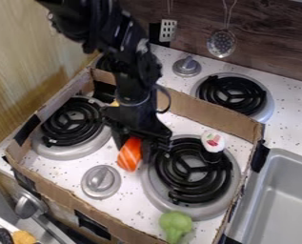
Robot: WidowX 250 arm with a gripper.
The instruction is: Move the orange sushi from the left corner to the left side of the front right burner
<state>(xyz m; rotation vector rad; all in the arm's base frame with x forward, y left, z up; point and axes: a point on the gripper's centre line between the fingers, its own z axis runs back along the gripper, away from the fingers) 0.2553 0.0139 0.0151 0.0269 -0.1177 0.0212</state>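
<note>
1 orange-striped piece (129, 155), held between the fingers of my gripper (134, 149), just beside a burner (150, 186). Grasp: done, I judge. Lift: I cannot tell. Release: left. 1 sushi roll (213, 141), on that burner. 1 broccoli (175, 226), near the cardboard border (115, 224).

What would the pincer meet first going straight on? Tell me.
The salmon sushi is already at the pincer; beyond it, probably the white stovetop near the silver knob, though depth is unclear.
</note>
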